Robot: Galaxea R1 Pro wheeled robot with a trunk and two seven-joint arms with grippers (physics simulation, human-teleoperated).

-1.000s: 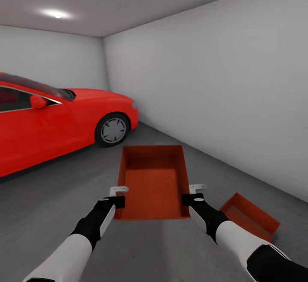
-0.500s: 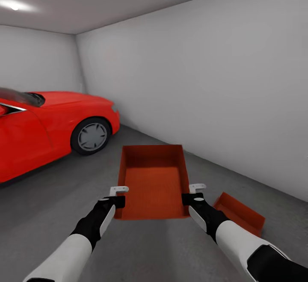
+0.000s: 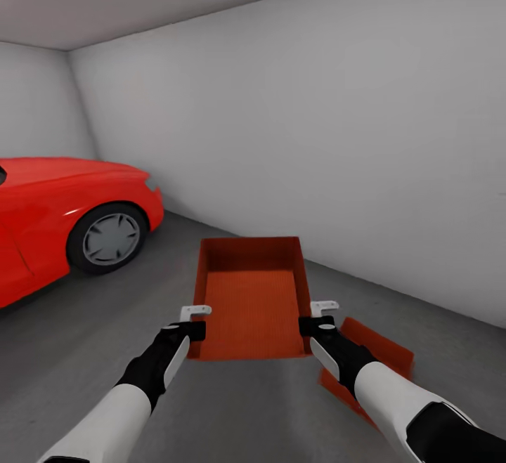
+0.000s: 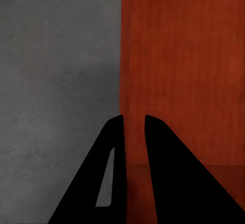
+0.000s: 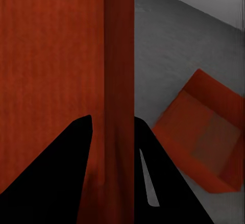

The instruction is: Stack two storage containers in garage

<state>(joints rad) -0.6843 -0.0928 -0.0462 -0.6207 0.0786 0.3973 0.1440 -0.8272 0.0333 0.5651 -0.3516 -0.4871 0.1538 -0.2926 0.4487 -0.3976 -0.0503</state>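
Orange-red bin [image 3: 251, 299] hangs between your two hands: your left fingers [image 4: 133, 127] pinch its left wall, your right fingers [image 5: 113, 124] grip its right wall. Just past your right fingers, lower down, the second bin [image 3: 376, 350] lies on the grey concrete floor [image 3: 84, 336]. Farther off to the left stands a red car [image 3: 63, 217], then the white wall [image 3: 316, 140].
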